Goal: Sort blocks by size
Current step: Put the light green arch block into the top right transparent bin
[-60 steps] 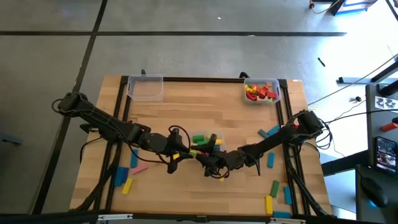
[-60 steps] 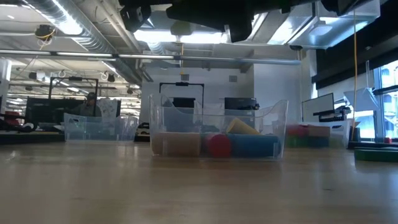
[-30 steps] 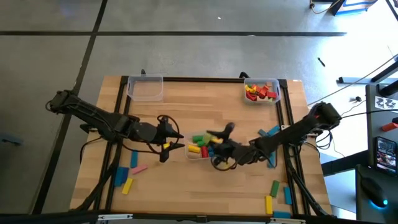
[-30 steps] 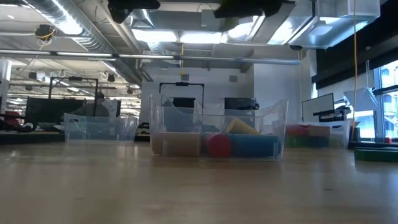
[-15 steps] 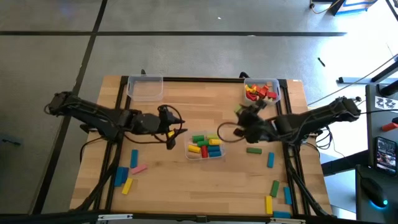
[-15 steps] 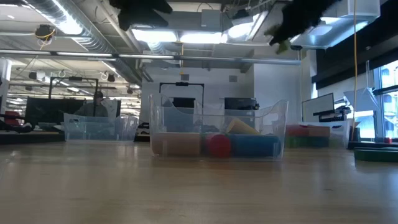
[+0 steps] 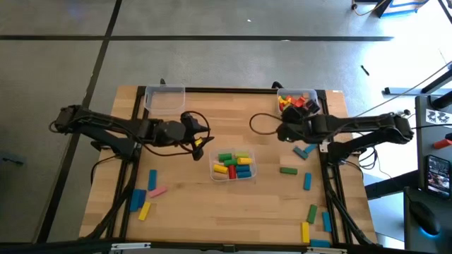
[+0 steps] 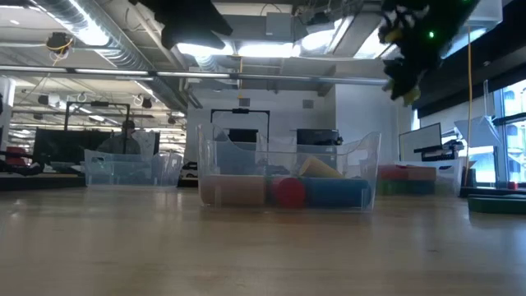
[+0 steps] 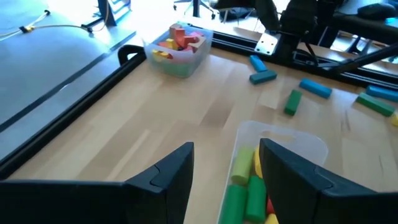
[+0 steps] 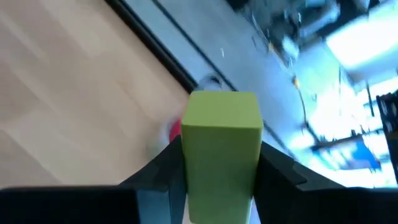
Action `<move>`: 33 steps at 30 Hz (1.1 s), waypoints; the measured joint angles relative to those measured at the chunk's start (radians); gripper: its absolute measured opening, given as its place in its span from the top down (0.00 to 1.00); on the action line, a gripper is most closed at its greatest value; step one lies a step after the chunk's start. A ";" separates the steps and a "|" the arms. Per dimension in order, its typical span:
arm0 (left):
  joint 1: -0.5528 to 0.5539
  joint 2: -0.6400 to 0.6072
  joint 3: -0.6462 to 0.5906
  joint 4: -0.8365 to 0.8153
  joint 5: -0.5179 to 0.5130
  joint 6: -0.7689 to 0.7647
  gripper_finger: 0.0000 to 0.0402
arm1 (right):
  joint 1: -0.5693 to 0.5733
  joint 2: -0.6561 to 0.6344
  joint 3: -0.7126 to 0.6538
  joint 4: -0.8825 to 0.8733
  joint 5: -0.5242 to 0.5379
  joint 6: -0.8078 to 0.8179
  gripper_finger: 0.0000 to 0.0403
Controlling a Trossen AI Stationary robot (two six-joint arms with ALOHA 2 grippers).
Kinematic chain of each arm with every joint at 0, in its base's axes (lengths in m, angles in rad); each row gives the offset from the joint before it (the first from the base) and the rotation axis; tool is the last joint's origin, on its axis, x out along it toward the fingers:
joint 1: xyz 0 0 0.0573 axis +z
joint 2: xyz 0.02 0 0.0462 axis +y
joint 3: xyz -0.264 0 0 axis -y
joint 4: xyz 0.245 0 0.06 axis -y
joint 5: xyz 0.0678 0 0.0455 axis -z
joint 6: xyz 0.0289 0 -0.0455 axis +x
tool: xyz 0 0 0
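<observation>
Sorting looks partly done: the far right bin (image 7: 297, 103) holds red and yellow pieces, the middle bin (image 7: 234, 166) a mixed batch, while the far left bin (image 7: 165, 99) looks empty and loose blocks (image 7: 309, 181) lie along both table edges. The right gripper (image 10: 221, 186), clamped on a green block (image 10: 222, 160), hovers beside the far right bin (probably its destination). The left gripper (image 9: 225, 168) waits unclenched and empty, near the middle bin.

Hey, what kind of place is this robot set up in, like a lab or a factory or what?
Probably an open-plan robotics lab or workshop. The low view shows exposed ceiling ducts and desks with monitors behind the wooden table, and the high view shows a bare concrete floor.
</observation>
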 joint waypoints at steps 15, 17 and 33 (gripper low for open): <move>0.024 0.012 0.000 0.085 -0.001 0.055 0.56 | -0.389 -0.029 -0.139 0.231 -0.229 -0.140 0.67; 0.038 0.032 0.000 0.130 -0.002 0.075 0.56 | -0.437 -0.029 -0.155 0.293 -0.266 -0.163 0.66; 0.178 0.178 -0.001 0.296 -0.004 0.142 0.56 | -0.635 -0.027 -0.294 0.625 -0.326 -0.249 0.55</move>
